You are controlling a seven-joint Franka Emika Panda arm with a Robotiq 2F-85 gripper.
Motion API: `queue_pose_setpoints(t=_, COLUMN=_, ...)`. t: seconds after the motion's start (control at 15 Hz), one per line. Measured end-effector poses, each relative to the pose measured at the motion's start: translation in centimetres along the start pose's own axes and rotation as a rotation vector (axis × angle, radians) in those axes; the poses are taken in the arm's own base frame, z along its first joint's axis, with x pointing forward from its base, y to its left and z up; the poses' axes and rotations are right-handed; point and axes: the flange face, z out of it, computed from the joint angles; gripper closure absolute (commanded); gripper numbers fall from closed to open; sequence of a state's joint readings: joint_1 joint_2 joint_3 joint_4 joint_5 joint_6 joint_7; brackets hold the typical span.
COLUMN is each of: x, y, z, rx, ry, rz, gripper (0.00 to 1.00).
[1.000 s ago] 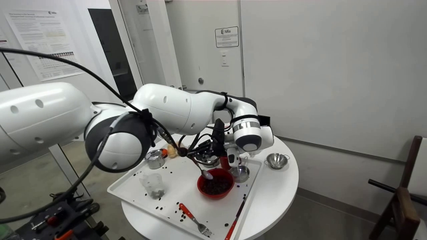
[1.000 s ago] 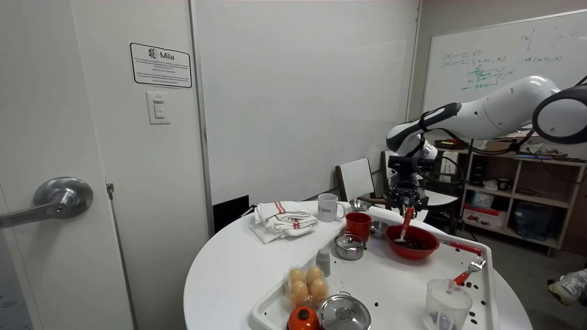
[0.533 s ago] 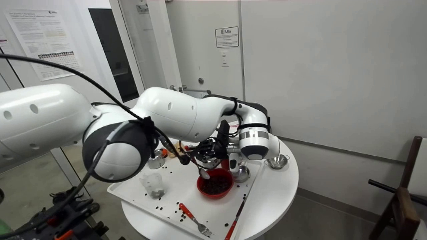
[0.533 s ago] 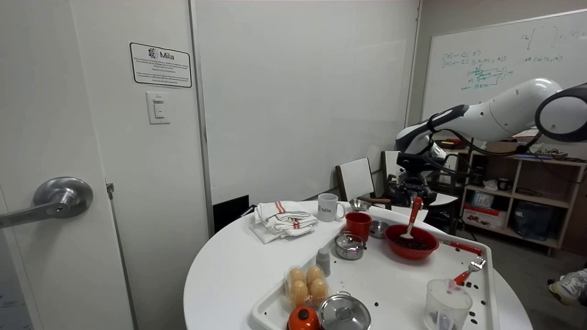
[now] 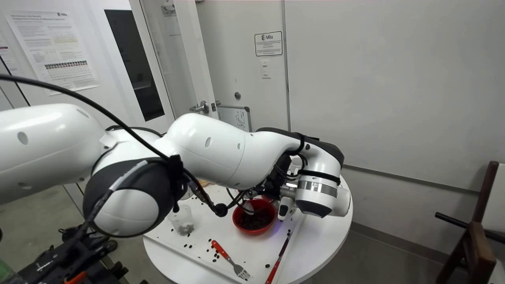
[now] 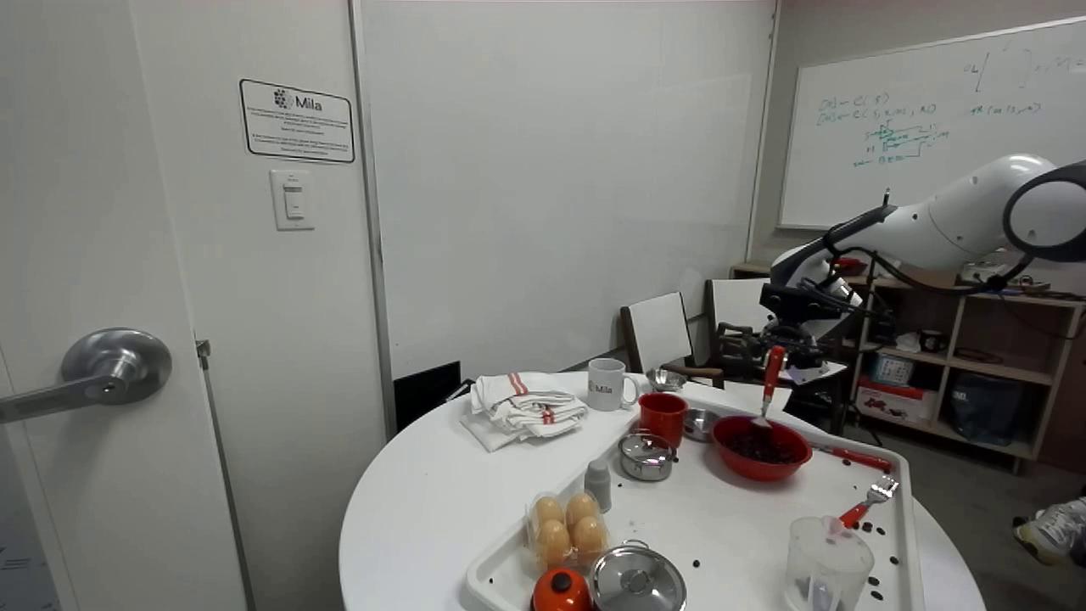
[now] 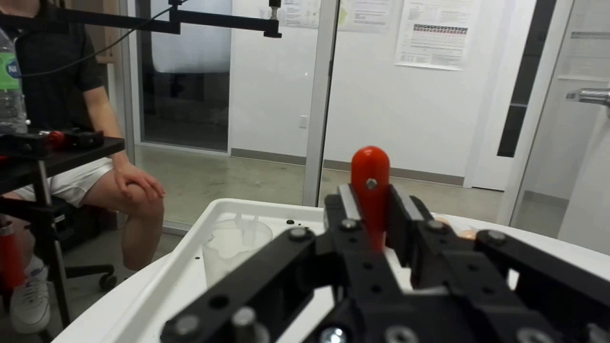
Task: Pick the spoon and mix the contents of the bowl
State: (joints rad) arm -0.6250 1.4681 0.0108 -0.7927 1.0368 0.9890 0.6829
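Pincer clasping spoon, bowl only in both exterior views

The glossy white jointed arm slopes down to its silver-ringed white wrist; the black metal claw points roughly level, its two parallel dark fingers pinched close in a grip.

My hand looks matt, the spoon handle glossy plastic, the bowl smooth plastic, the towels cloth.
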Motion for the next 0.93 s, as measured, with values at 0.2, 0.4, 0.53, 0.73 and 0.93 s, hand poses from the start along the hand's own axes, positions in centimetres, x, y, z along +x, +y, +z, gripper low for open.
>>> queue_pose_setpoints(t=0.2, x=1.0, y=0.6, z=-1.0, rx=0.054, ry=0.015, rz=0.014, gripper=0.93)
queue_pose_setpoints(t=0.4, x=2.2, y=1.3, z=-2.3, rx=0.105, ry=0.075, rz=0.040, gripper=0.93)
queue_pose_setpoints(t=0.53, x=3.0, y=2.1, z=-3.3, rx=0.141, ry=0.108, rz=0.058, gripper=0.93)
queue_pose_setpoints(t=0.73, x=3.6, y=3.1, z=-4.7, rx=0.183, ry=0.135, rz=0.072, gripper=0.93)
queue_pose_setpoints(t=0.93, x=3.6, y=3.2, z=-5.1, rx=0.194, ry=0.145, rz=0.070, gripper=0.93)
